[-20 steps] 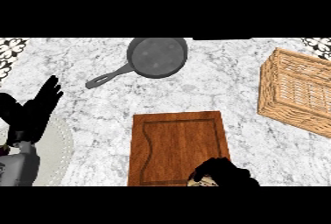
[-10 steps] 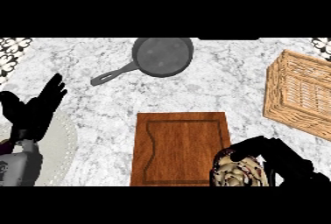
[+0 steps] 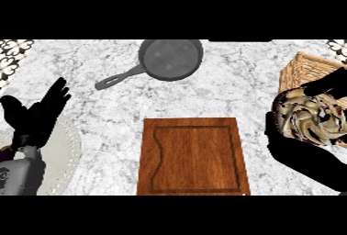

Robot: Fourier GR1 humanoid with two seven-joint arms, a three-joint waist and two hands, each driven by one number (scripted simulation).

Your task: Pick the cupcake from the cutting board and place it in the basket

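Counter (image 3: pixel 102 59) is white-grey marble and fills pretty much the whole head view. Biggest thing on it is the board (image 3: pixel 193 156), a reddish wooden one with a groove running round inside its edge, sitting low in the middle with nothing on it.

Basket (image 3: pixel 298 69) is next, woven wicker, up at the right edge and only partly in view. Its lower part is hidden behind the right hand (image 3: pixel 298 151) and what it's carrying.

That right hand comes in from the lower right, with its fingers and thumb curled round the cupcake (image 3: pixel 308 114). So the cupcake is off the board, held up in the air right at the basket's near edge. I honestly can't tell if it's over the basket's inside or just in front of it. The swirly cream-and-brown top is the bit you can see between the black fingers.

Pan (image 3: pixel 169 57) is dark grey, near the top centre, handle pointing down-left, well apart from the board.

Left hand (image 3: pixel 37 114) is at the left edge, fingers straight and spread, pointing up, holding nothing, just resting there.
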